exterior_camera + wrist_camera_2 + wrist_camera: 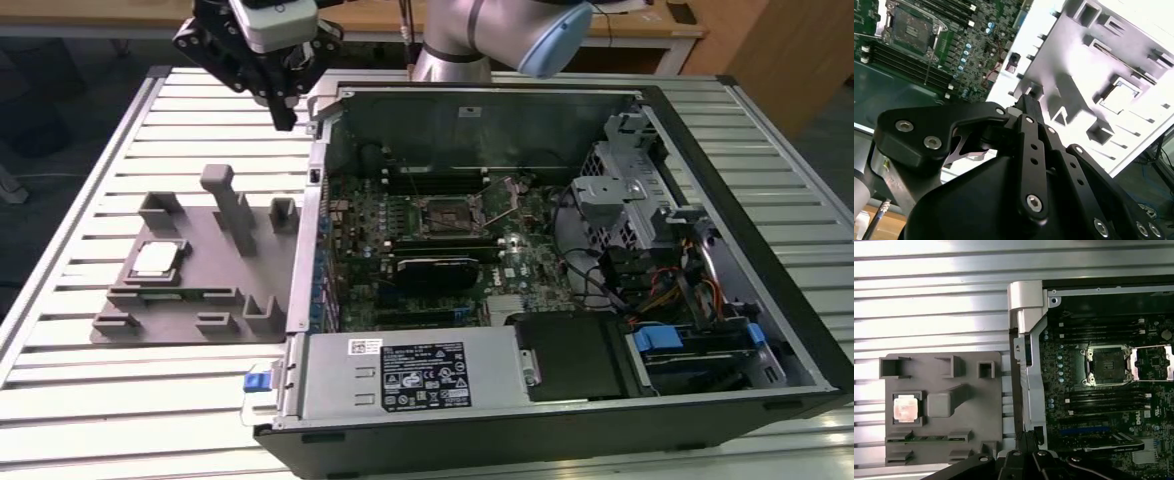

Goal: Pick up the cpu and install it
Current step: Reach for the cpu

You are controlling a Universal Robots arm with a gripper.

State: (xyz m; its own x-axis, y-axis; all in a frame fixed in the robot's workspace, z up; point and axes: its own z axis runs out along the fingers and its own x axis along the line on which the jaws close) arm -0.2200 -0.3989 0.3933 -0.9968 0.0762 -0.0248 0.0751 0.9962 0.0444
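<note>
The cpu (156, 258) is a small silvery square lying flat in a pocket of the grey holder tray (187, 300), on the exterior view's left. It also shows in both wrist views, cpu (906, 407) and cpu (1121, 95). My gripper (283, 120) hangs high above the table near the computer case's back corner, well away from the cpu, fingers together and empty. Its black fingertips (1026, 437) point down between the tray and the case wall. On the motherboard the cpu socket (447, 212) stands bare with its metal frame flipped open, socket (1106, 365).
The open computer case (561, 420) takes up the exterior view's right, with a metal side wall (1026, 340) next to the tray. Upright grey posts (224, 200) rise from the tray. The table is slatted metal (80, 400). Black memory sticks (441, 180) sit beside the socket.
</note>
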